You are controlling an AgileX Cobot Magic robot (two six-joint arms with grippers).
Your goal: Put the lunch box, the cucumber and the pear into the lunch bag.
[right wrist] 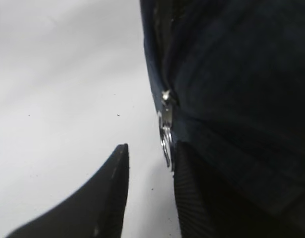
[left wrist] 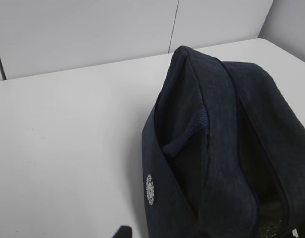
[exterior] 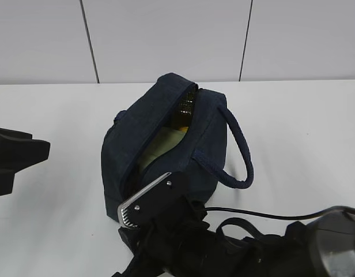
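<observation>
Lunch bag (exterior: 166,144) sits mid tabletop (exterior: 56,219), top unzipped, pale lunch box (exterior: 160,147) and something dark visible inside. My right end effector (right wrist: 147,193) is at the near end, fingers apart beside the metal zipper ring (right wrist: 165,134). My left end effector (exterior: 16,156) idles well left; it's partly open.

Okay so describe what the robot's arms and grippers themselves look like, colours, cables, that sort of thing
Both are matte black. The right gripper has flat, angular black fingers, one faced with a silvery metal plate with small screws and a ridged edge. A black cable loops back to a rounded dark grey housing. Only the left arm's blocky, angular black casing shows; no markings are visible.
</observation>
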